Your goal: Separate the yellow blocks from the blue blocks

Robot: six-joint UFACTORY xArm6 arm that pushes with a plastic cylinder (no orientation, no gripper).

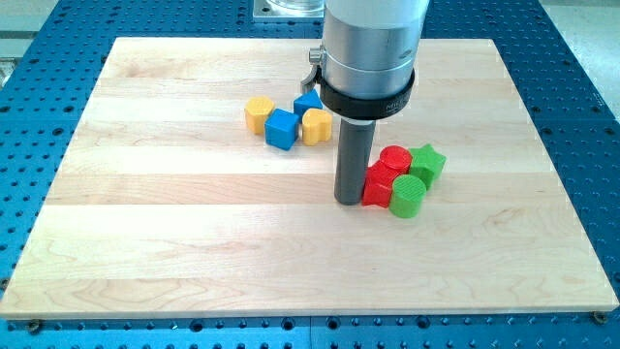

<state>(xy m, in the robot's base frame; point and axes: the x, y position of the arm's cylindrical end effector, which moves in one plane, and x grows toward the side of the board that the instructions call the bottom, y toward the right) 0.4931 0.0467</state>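
Note:
A yellow block [258, 113], roughly hexagonal, lies at the upper middle of the board. A blue cube [281, 129] touches its right side. A second yellow block [317, 126], heart-like, touches the cube's right. A second blue block [308, 101], partly hidden by the arm, sits just above them. My tip [348, 201] rests on the board below and to the right of this cluster, apart from it, touching the left side of a red block.
Two red blocks [379, 186] [394, 159], a green star [427, 163] and a green cylinder [408, 196] cluster right of my tip. The wooden board [194, 242] lies on a blue perforated table [581, 58]. The arm's grey body [373, 39] hides the board's top middle.

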